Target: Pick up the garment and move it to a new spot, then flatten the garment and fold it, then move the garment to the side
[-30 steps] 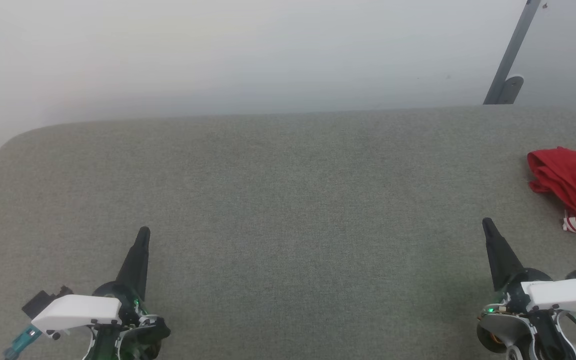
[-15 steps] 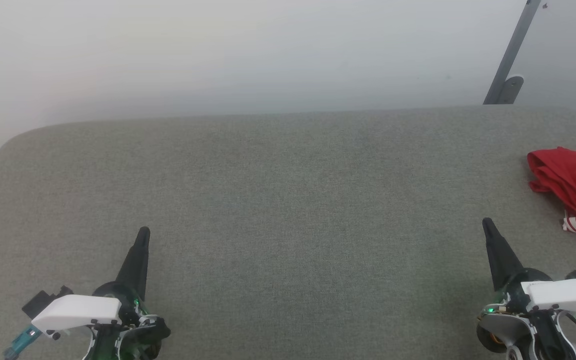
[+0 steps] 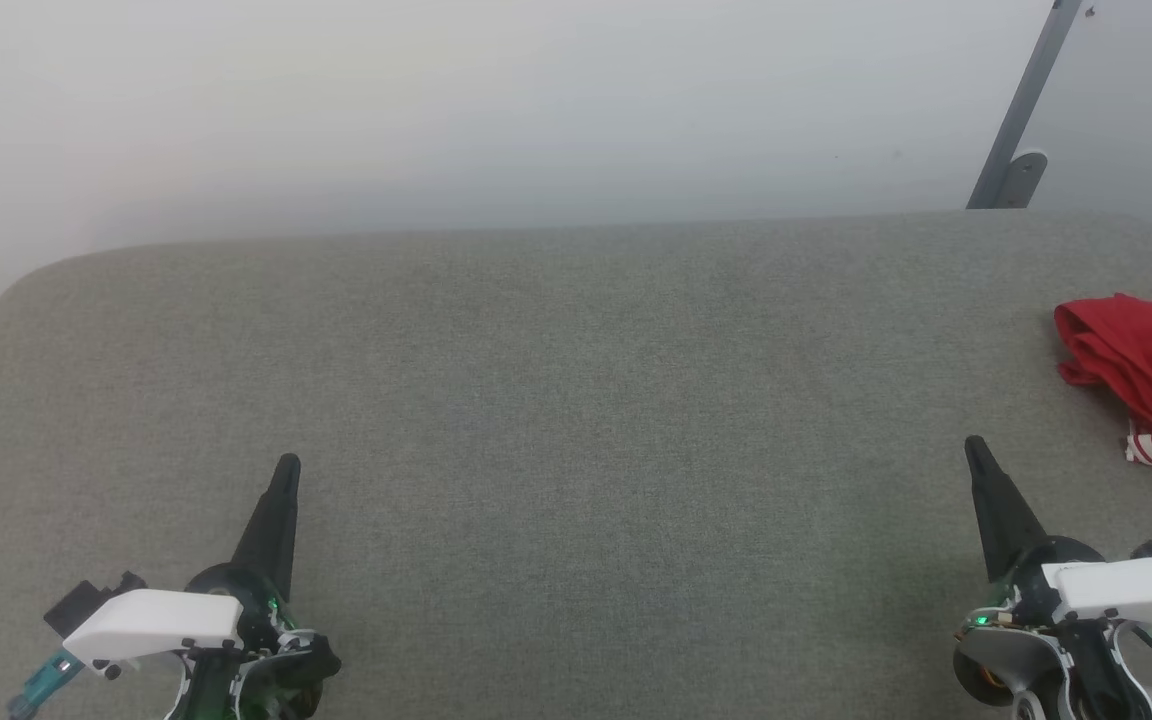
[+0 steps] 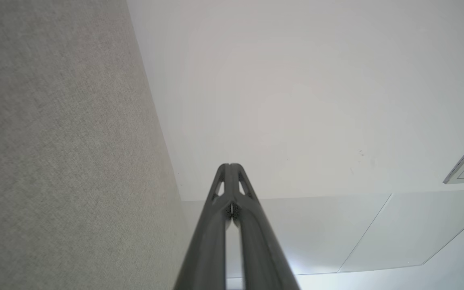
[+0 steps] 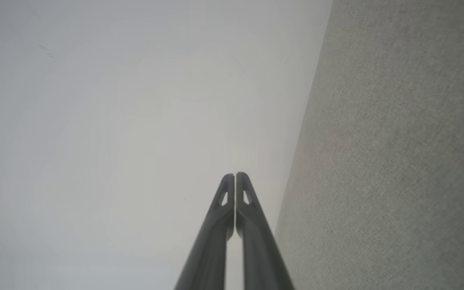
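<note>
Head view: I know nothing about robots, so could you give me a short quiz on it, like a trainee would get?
1. Where does the red garment lie on the grey fabric surface? A) far right, bunched up; B) centre, spread flat; C) far left, folded.
2. True or false: the left gripper is holding the red garment.
3. Fill in: the two fingers of the right gripper are ___ (open or shut).

Key: 1 A; 2 false, it is apart from it and holds nothing; 3 shut.
</note>
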{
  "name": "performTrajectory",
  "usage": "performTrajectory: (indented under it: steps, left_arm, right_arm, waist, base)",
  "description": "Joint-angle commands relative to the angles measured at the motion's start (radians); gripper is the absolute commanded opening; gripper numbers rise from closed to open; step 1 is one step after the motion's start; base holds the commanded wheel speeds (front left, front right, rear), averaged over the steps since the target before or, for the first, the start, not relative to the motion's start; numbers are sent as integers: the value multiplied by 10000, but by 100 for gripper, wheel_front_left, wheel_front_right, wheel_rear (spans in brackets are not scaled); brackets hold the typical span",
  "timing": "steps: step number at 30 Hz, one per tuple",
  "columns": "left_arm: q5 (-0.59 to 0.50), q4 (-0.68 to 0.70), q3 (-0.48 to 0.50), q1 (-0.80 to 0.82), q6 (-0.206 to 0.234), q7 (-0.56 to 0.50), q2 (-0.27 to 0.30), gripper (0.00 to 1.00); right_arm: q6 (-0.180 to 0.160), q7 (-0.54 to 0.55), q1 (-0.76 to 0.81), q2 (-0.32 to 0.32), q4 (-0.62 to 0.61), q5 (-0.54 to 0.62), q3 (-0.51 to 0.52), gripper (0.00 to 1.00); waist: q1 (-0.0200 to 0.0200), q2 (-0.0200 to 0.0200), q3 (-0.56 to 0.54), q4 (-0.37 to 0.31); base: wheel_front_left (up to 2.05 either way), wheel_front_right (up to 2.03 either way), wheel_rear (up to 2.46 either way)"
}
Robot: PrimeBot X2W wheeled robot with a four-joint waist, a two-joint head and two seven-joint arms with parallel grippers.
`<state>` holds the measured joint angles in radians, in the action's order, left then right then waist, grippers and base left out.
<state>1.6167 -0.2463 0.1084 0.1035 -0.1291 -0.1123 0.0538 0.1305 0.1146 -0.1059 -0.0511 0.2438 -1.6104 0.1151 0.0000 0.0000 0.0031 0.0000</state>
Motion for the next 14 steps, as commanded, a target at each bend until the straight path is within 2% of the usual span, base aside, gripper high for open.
performTrajectory:
  steps: [1, 14]
  left_arm:
    - [-28, 3, 45, 109, -28, -22, -20, 0]
    - [-38, 3, 50, 110, -28, -31, -26, 0]
  right_arm:
    - [4, 31, -54, 39, 29, -30, 7, 0]
    - [4, 32, -54, 39, 29, -29, 8, 0]
  waist:
    - [0, 0, 0, 0]
    - [0, 0, 0, 0]
  base:
    - [0, 0, 0]
    - [0, 0, 0]
